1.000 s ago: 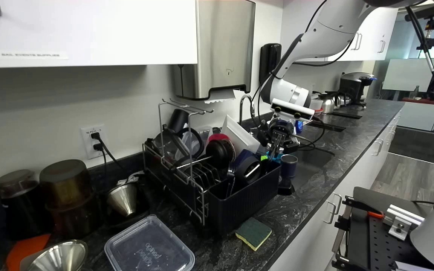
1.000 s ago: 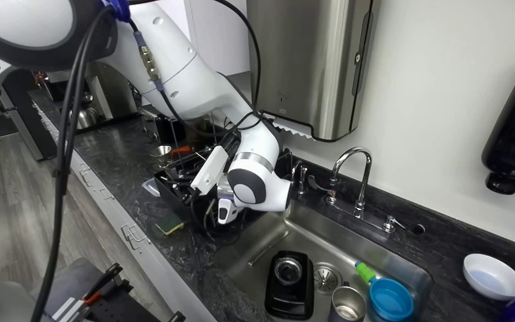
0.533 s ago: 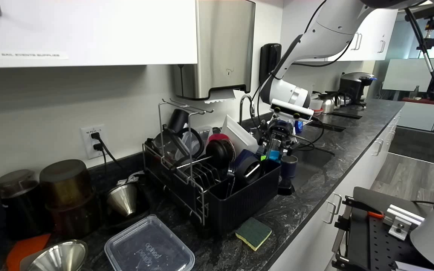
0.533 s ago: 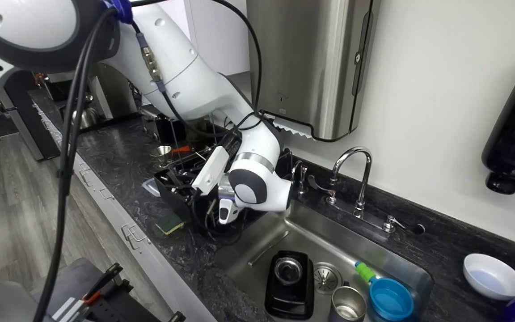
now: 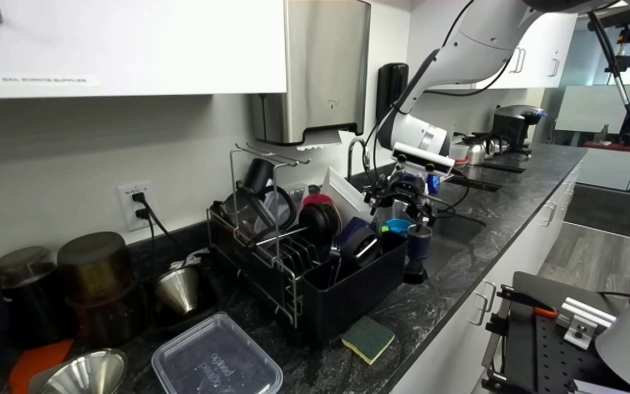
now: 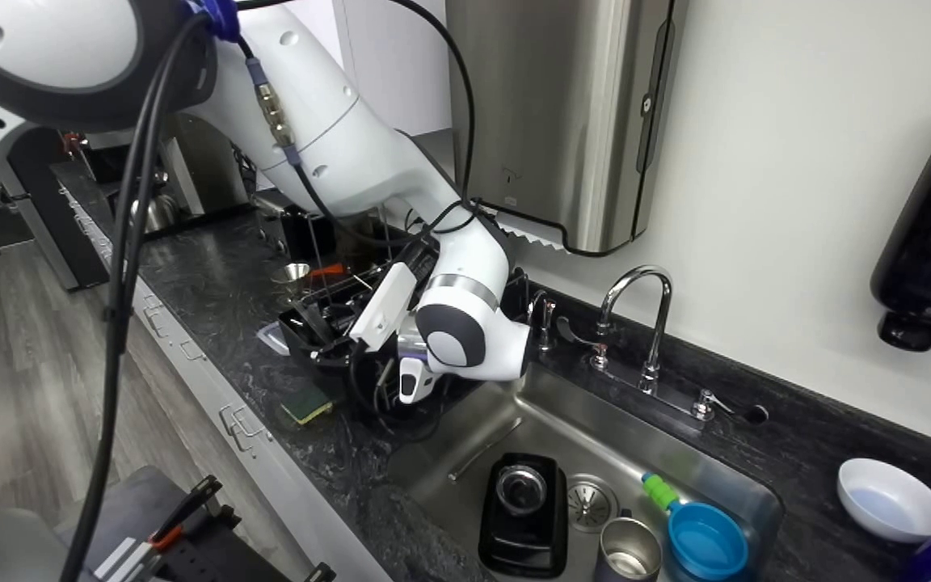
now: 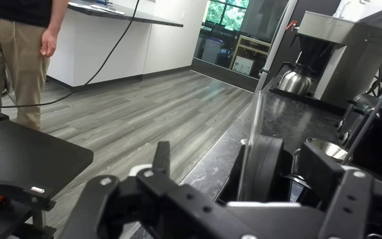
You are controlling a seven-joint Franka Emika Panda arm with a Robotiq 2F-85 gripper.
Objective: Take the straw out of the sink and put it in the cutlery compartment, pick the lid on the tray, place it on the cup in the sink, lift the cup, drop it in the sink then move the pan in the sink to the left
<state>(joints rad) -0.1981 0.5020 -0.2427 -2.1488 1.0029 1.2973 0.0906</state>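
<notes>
One end effector [image 7: 242,162], black, two-fingered: we find its fingers [image 7: 162,157] spread wide, with one clear straw-like tube [image 7: 255,122] standing roughly upright between them and touching neither. The tube's lower end passes behind the end effector in the wrist view; how deep it sits we cannot tell. In an exterior view we place the end effector at the sink-side end of the black cutlery compartment [image 5: 356,295], part of the dish rack [image 5: 255,276].

One sink [image 6: 627,453], stainless steel, let into a dark stone surface [image 5: 320,372], with a tall curved tap [image 6: 662,323] behind. In it we count: one black oblong tray [image 6: 522,556], bearing one round lid [image 6: 521,490]; one metal cup [image 6: 629,554], upright, cropped by the lower edge; one blue pan [image 6: 706,540], green-handled, just beside the cup; one thin rod [image 6: 486,449], lying near the tray.

Further items: one green-and-yellow sponge [image 5: 368,335], flat on the surface near the compartment; one white bowl [image 6: 891,499], at the sink's end away from the rack; one steel towel dispenser [image 6: 546,121], mounted above, in both exterior views.
</notes>
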